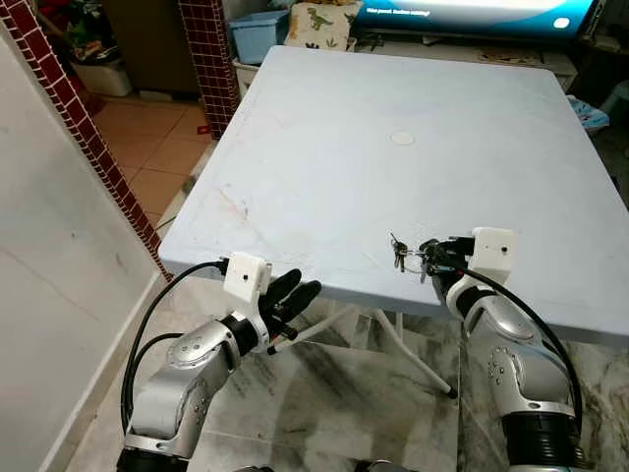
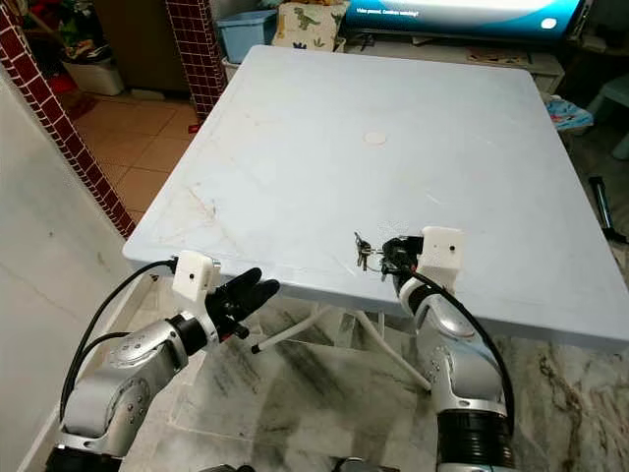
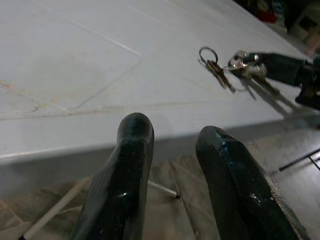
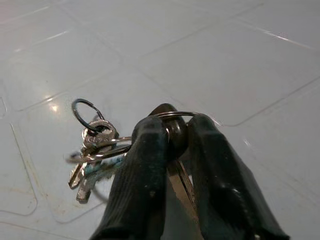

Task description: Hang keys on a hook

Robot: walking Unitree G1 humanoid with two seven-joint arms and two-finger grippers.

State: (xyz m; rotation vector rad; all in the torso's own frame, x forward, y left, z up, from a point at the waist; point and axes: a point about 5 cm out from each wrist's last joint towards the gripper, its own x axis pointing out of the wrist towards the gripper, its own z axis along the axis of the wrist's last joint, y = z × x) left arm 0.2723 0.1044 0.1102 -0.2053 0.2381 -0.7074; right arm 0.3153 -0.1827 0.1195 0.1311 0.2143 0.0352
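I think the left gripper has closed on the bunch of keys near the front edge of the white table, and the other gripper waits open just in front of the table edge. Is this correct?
Not quite: the sides are swapped. The right gripper is shut on the keys near the front edge of the table, as the right wrist view shows. The left gripper waits open just in front of the table edge.
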